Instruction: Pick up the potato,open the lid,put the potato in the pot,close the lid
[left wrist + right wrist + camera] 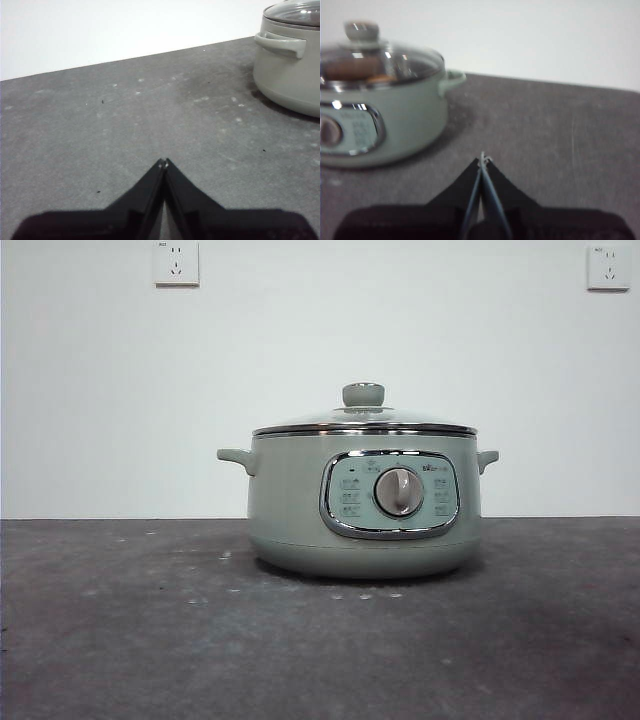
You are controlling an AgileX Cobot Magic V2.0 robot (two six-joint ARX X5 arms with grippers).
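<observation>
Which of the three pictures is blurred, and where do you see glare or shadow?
Right wrist view: soft and blurred, most at the lid and its knob; bright glints on the glass. Front view: sharp; a thin shadow lies under the pot. Left wrist view: sharp on the table; small highlights on the glass, a dark shadow beside the pot's base.

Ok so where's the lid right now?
The lid sits closed on the pot, right of centre on the table in the front view, its knob up. Through its glass the right wrist view shows something orange-brown inside.
</observation>
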